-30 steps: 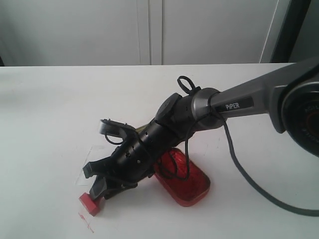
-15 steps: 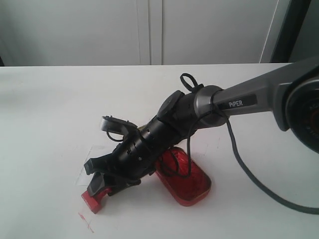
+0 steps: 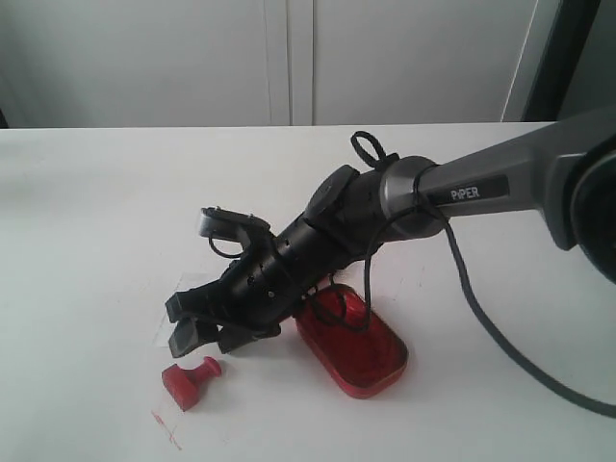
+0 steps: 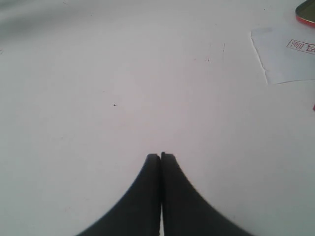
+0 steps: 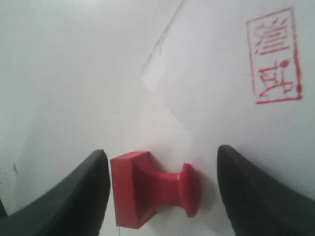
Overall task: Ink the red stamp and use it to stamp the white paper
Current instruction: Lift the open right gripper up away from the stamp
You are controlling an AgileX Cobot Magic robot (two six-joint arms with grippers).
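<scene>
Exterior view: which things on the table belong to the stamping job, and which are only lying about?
Job: red stamp; white paper, already printed; red ink tin; right gripper, jaws open.
Lying about: red streak.

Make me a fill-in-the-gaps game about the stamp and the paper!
The red stamp lies on its ___.
The right pincer is ___.
The white paper carries a ___ oblong print.
The left pincer is ___.
Missing words: side, open, red, shut.
</scene>
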